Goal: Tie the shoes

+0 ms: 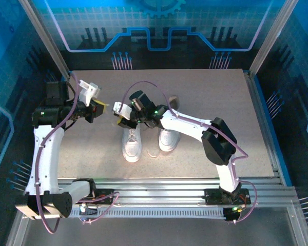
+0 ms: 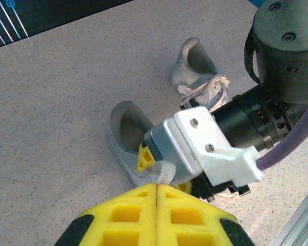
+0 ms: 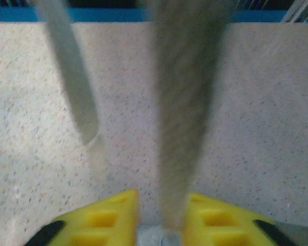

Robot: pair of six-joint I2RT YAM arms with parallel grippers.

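Standing side by side at the table's (image 1: 220, 102) middle are two white shoes (image 1: 132, 145), toes toward its near edge. Two grippers are apart, the right one by the left shoe, the left one higher and off to the left of the shoes. The left gripper (image 2: 156, 188) is pressed closed. The right gripper (image 3: 162, 215) is narrow around one lace strand (image 3: 182, 128), grip unclear, and a second strand (image 3: 72, 87) hangs beside it. The table is speckled beige, and blue-lit panels wall it.
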